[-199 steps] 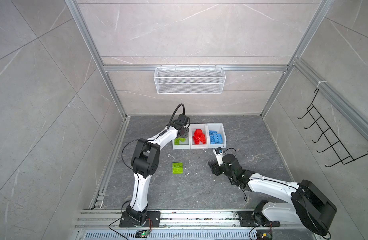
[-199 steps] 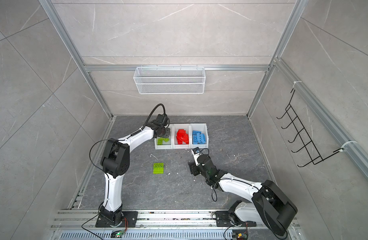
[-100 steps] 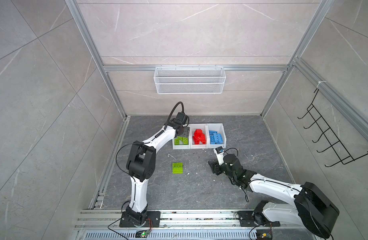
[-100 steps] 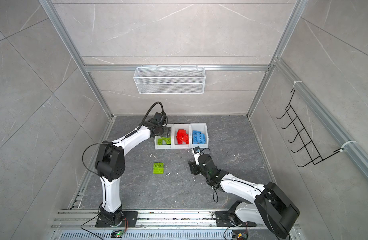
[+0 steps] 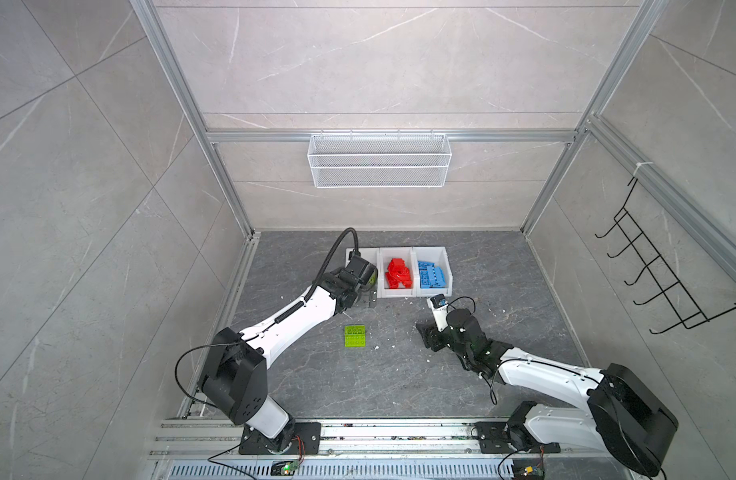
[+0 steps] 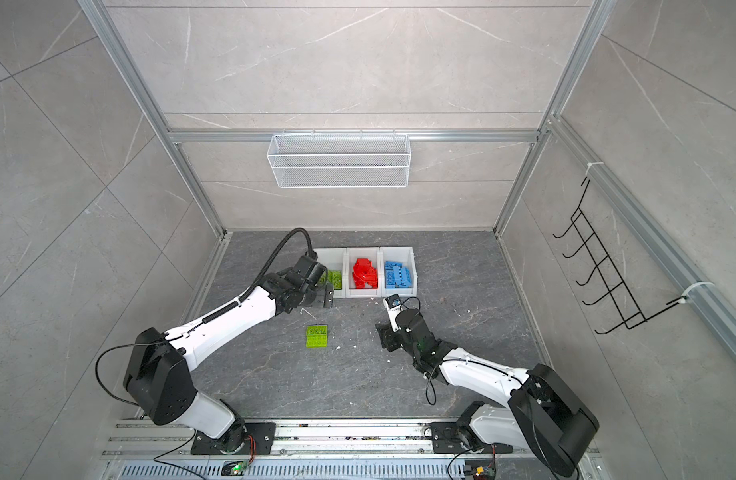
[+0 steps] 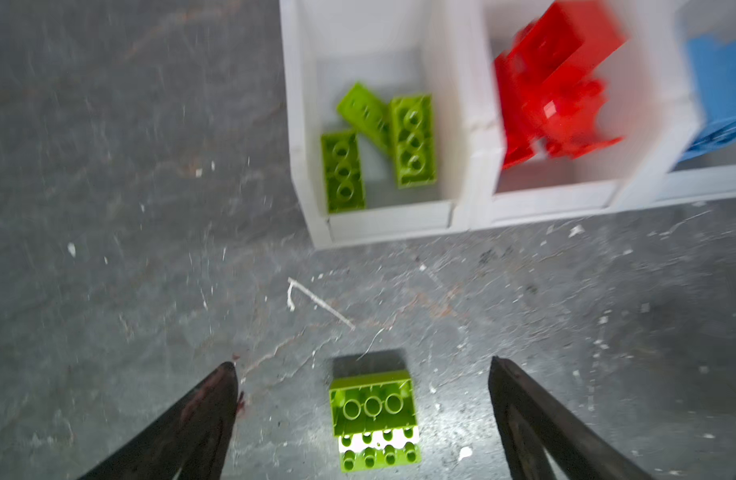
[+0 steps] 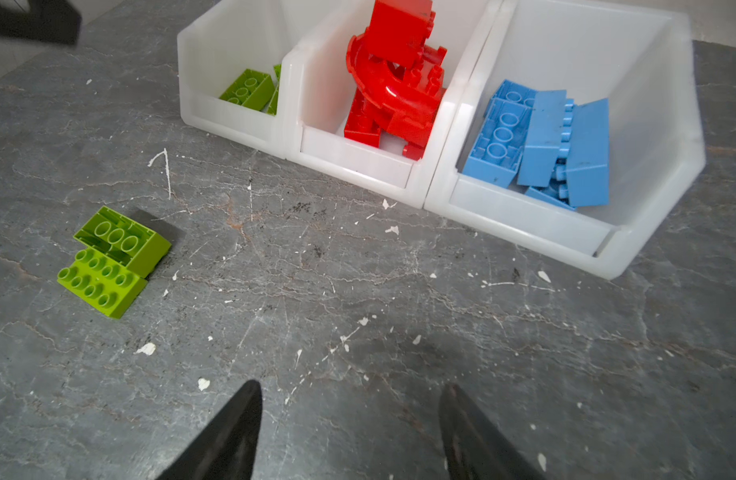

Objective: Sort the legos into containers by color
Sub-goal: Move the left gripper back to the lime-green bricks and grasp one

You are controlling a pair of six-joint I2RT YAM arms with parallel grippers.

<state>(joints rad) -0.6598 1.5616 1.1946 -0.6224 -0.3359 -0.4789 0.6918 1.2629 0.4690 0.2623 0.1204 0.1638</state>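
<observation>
A dark grey counter (image 5: 337, 386), seen from above. On the left, the left pincer (image 7: 363, 366) hangs just in front of three white containers (image 8: 358, 166) joined in a row. Its jaws are spread wide and hold nothing. Near it, two lime green legos (image 7: 374, 419) lie touching on the counter, one studs up, one underside up, apart from the bins. The leftmost bin holds three green bricks (image 7: 412, 141), the middle a red pile (image 5: 397, 274), and the rightmost blue bricks (image 5: 431, 276). On the right, the right pincer (image 8: 351, 385) is over the counter, its jaws partly apart and gripping nothing.
</observation>
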